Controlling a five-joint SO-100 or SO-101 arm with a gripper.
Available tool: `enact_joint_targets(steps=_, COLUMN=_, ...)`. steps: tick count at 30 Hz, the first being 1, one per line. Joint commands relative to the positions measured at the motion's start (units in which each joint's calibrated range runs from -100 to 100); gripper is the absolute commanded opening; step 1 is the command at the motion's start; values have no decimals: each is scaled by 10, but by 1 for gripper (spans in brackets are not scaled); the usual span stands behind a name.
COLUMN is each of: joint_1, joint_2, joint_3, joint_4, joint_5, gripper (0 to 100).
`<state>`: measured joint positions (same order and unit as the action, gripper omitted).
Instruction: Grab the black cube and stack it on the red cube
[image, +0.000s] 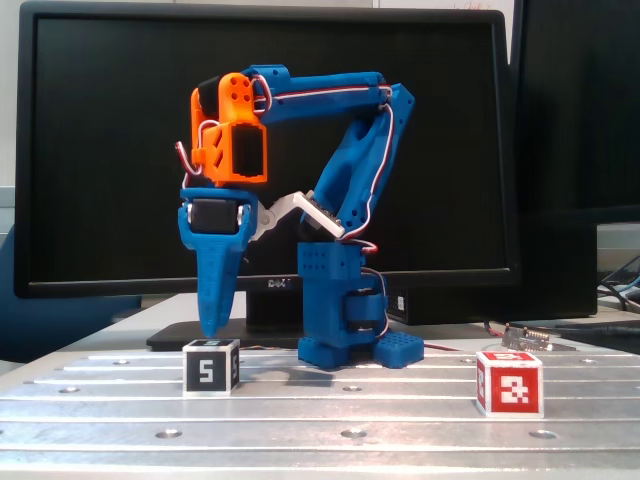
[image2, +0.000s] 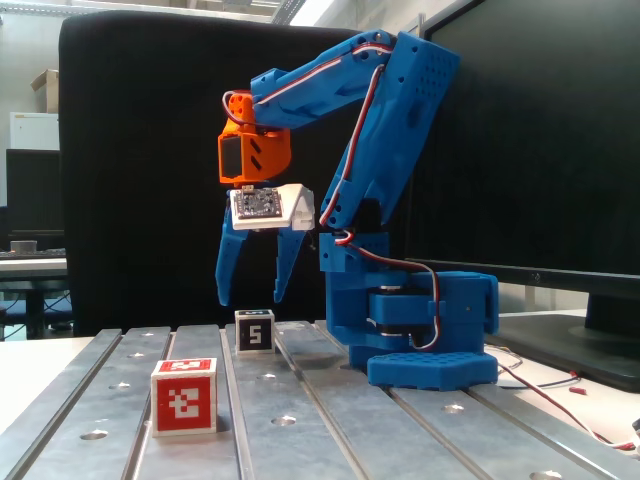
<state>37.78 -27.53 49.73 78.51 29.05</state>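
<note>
The black cube (image: 210, 367) with a white "5" rests on the slotted metal table, left of the arm's base; it also shows as the black cube (image2: 254, 330) farther back. The red cube (image: 509, 382) stands at the right, apart from it, and appears as the red cube (image2: 184, 397) near the front. My blue gripper (image2: 250, 302) points straight down just above the black cube, its two fingers spread open with nothing between them. Seen edge-on, the gripper (image: 212, 332) has its tips a little above the cube's top.
The arm's blue base (image: 345, 320) is bolted on the grooved aluminium table (image: 340, 420). A large black monitor (image: 100, 150) stands close behind, its stand foot (image: 200, 335) just beyond the black cube. Cables and a small board (image: 535, 338) lie at the right rear.
</note>
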Motion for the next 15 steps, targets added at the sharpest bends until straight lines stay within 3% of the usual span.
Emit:
enact_joint_targets(steps=1, joint_1=4, joint_2=0, joint_3=-15, joint_4=5, joint_5=2, gripper=26)
enact_joint_targets(steps=15, joint_1=4, joint_2=1, joint_3=-3, joint_4=-12, joint_5=2, gripper=26)
